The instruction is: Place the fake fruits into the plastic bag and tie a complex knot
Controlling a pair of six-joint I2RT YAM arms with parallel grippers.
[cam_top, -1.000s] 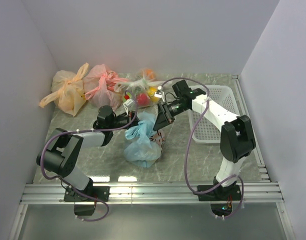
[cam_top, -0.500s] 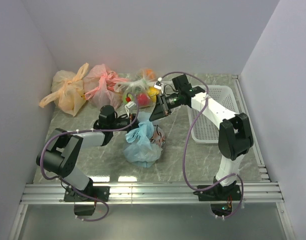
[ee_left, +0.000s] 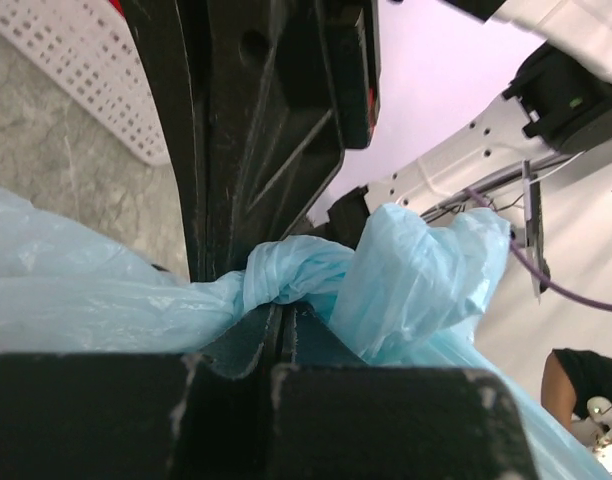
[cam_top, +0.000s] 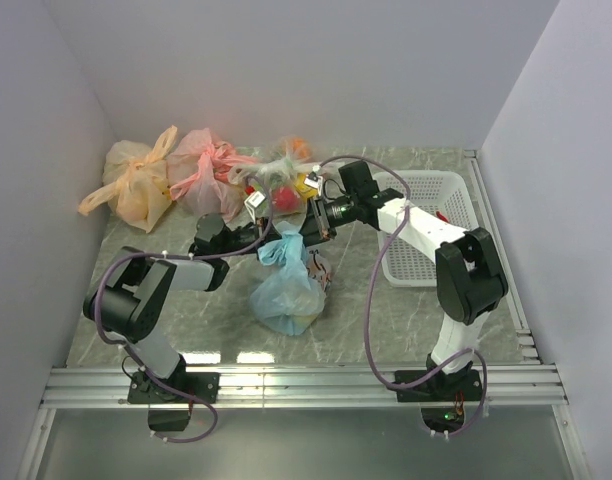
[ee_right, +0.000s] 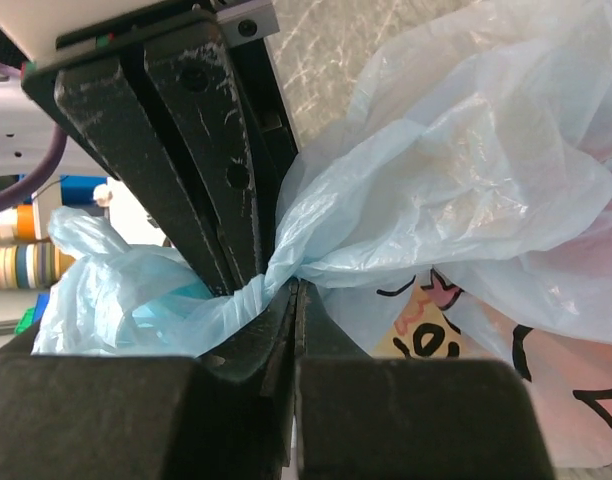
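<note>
The light blue plastic bag [cam_top: 284, 290] stands in the middle of the table, its twisted handles [cam_top: 286, 243] pulled up. My left gripper [cam_top: 263, 238] and right gripper [cam_top: 308, 226] meet over it from either side. In the left wrist view my left gripper [ee_left: 282, 318] is shut on a twisted blue strand [ee_left: 286, 275], with the right gripper's black fingers [ee_left: 266, 130] just behind. In the right wrist view my right gripper [ee_right: 295, 292] is shut on the bunched twist [ee_right: 286, 262], and the bag [ee_right: 466, 200] with its pink print lies to the right. The fake fruits are hidden inside the bag.
A white basket [cam_top: 426, 215] stands at the right, also seen in the left wrist view [ee_left: 76, 70]. A pink bag [cam_top: 208, 170], an orange-yellow bag [cam_top: 136, 185] and a clear bag of fruits [cam_top: 281, 180] lie along the back wall.
My right gripper has moved left and closer to my left gripper. The bag's top has drawn into a tighter twist between them, and the bag has shifted slightly.
</note>
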